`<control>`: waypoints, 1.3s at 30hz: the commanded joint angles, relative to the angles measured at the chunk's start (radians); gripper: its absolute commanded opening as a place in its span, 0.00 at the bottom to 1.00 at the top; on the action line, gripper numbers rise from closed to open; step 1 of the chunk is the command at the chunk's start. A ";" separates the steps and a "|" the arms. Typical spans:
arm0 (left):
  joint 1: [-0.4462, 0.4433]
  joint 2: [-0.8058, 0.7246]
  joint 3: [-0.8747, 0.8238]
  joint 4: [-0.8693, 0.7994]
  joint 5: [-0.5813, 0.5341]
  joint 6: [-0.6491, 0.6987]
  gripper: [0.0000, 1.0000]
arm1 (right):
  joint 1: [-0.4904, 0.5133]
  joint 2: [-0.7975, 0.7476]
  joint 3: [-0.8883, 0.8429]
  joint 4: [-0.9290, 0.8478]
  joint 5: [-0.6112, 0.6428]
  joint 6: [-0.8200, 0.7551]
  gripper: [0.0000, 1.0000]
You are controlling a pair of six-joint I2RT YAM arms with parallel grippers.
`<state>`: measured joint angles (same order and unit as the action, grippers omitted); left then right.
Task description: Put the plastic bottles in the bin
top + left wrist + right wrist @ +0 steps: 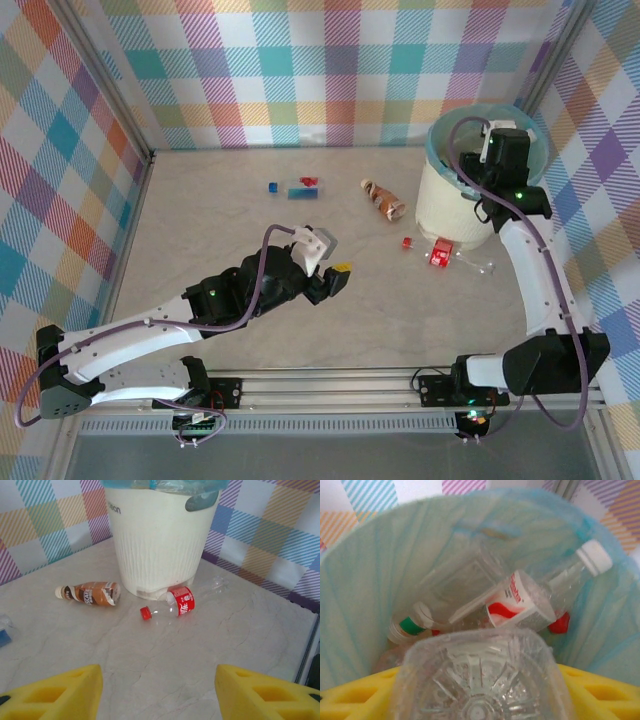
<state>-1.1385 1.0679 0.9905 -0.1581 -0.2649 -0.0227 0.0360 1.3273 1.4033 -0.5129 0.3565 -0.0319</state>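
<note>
My right gripper [480, 700] hangs over the bin [445, 205], a cream-white tub lined with a teal bag [365, 580]. Its yellow fingers [602, 692] flank a clear plastic bottle [480, 675] whose base faces the camera. Inside the bin lie a white-capped bottle with a red-and-white label [530, 600] and a green-labelled one [412, 622]. On the table by the bin's foot lie a brown bottle [92, 592] and a clear bottle with a red label and cap [175, 605]. My left gripper [159, 690] is open and empty, high over bare table, well short of them.
A small blue-and-clear bottle [300, 191] lies mid-table, with a red patch [309, 181] and a blue cap [272, 186] on it. The red cap [407, 243] by the bin is on the clear red-labelled bottle. Checked walls close the table at the left, back and right.
</note>
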 commanded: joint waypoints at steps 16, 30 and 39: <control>-0.007 0.032 0.032 -0.004 -0.012 -0.019 0.62 | -0.124 0.073 -0.014 -0.029 -0.147 0.183 0.80; -0.006 0.083 0.071 0.002 0.000 -0.009 0.62 | -0.125 -0.097 0.118 -0.137 -0.160 0.211 0.97; -0.006 0.124 0.091 0.012 0.020 -0.011 0.62 | -0.124 -0.065 0.159 -0.113 -0.292 0.221 0.75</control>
<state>-1.1385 1.1809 1.0466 -0.1577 -0.2623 -0.0330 -0.0803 1.2205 1.5368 -0.6228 0.1486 0.1719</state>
